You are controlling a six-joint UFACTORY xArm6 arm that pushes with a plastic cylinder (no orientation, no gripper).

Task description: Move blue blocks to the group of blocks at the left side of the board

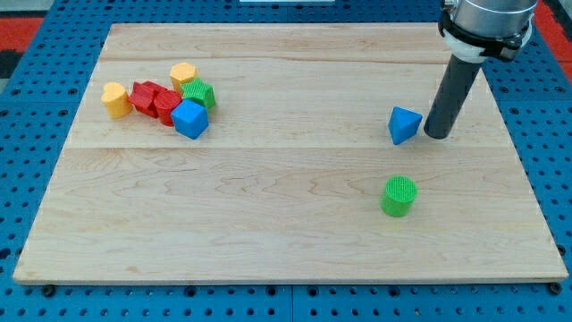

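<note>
A blue triangular block (404,124) lies alone on the view's right side of the wooden board (286,215). My tip (438,134) rests on the board just to the view's right of it, a small gap apart. At the view's left is a group: a blue cube (190,118), a green block (198,93), two red blocks (146,97) (167,105), a yellow heart-shaped block (115,99) and a yellow block (183,74). The blue cube sits at the group's lower right edge, touching the red and green blocks.
A green cylinder (399,196) stands alone below the blue triangular block, toward the view's bottom right. A blue pegboard surface (27,116) surrounds the board. The arm's body (487,22) hangs over the board's top right corner.
</note>
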